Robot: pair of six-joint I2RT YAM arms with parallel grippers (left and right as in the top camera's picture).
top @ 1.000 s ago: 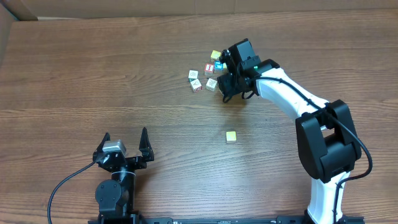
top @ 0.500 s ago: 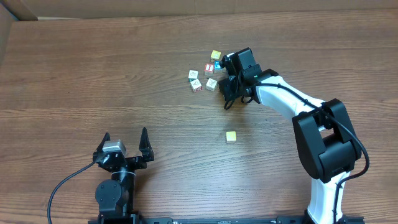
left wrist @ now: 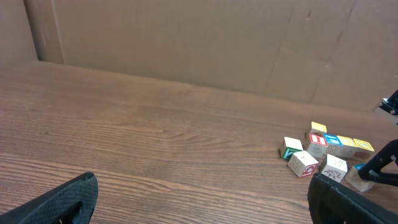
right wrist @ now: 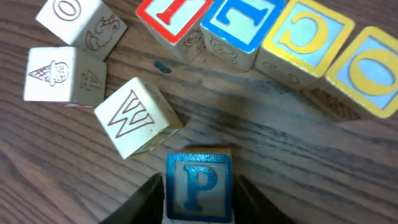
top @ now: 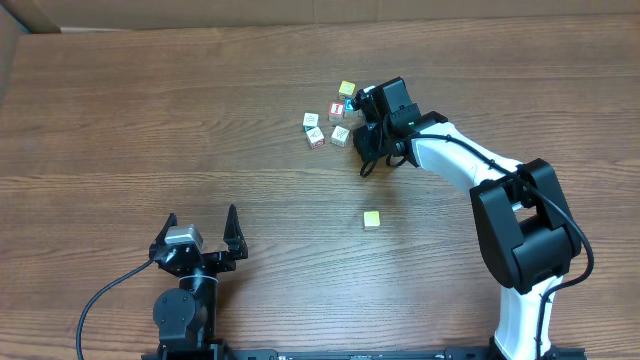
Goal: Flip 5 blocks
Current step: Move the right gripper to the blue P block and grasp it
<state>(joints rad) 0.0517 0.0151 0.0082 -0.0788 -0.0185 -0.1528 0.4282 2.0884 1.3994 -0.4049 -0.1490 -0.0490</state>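
Right wrist view: right gripper (right wrist: 199,208) sits low over the block cluster, its fingers (right wrist: 152,202) flanking the P block (right wrist: 199,183), one on each side, blue "P" face up. Each finger lies close against a block side. Cannot tell whether they already pinch it or only bracket it.

W block (right wrist: 137,124) lies just up-left of the P block, rotated, one corner pointing toward the left finger. Red I block (right wrist: 171,15) and a row of blue and yellow blocks lie farther ahead, apart from the P block.

Overhead: cluster is on the far right-centre of the table (top: 150,120). One yellow block (top: 372,219) lies alone, well apart, nearer the robot. Left gripper (top: 201,215) is parked at the near edge, jaws spread wide, holding nothing.

Judgement: step in hand is the grasp on the P block, ahead of turning it.

Risks:
- Grip looks low on the fingers. If only the tips catch the sides, the block may pivot or pop out on lift.
- The left finger is near the W block corner. A sideways shift could nudge it and disturb its face.
- A smooth wooden face and a small cube mean a loose pinch would let it roll back to "P" up on release.
- Turning too near the cluster could knock the neighbours.
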